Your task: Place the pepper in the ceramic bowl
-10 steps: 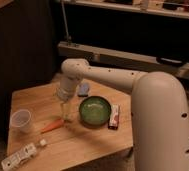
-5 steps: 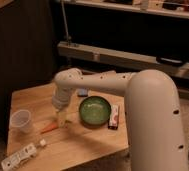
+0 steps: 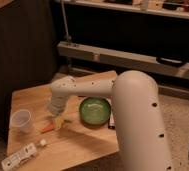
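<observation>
Near the front edge of the pale wooden worktop lies a white bottle on its side. Beyond it, the small slim orange pepper rests on the wood. The end effector hangs low over the end nearer the bowl, probably to grasp it; I cannot tell whether it is open or closed. The round glossy green ceramic bowl sits just beside it, ready to receive the pepper.

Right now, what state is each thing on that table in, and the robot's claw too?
pepper: lying flat on the table, left of the bowl, not in it.
ceramic bowl: upright, empty.
plastic cup: upright, near the left edge.
white bottle: lying flat at the front left corner.
gripper: down at the table, right beside the pepper; contact unclear.
</observation>
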{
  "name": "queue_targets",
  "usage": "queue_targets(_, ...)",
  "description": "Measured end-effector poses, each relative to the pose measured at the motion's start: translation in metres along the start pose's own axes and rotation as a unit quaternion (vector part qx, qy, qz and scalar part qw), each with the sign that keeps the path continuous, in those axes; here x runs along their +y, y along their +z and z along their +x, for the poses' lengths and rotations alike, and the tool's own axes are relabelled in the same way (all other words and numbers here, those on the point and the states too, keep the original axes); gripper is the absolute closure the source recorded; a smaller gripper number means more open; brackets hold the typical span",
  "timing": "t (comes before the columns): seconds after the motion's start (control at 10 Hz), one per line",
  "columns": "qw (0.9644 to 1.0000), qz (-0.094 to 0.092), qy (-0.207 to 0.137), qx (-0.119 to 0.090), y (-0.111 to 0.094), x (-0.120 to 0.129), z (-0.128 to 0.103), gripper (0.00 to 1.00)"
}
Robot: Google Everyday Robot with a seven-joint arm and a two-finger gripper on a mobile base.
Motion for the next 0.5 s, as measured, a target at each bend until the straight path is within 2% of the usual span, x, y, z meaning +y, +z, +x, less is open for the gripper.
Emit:
queue_targets(0.2, 1.0000, -0.008, 0.000, -0.003, 0.018, 0.002, 0.007, 0.20)
queue_targets(0.3, 1.0000, -0.009, 0.002, -0.004, 0.021, 0.002, 0.009, 0.25)
queue_targets(0.5, 0.9999, -0.011, 0.009, -0.007, 0.025, 0.002, 0.014, 0.46)
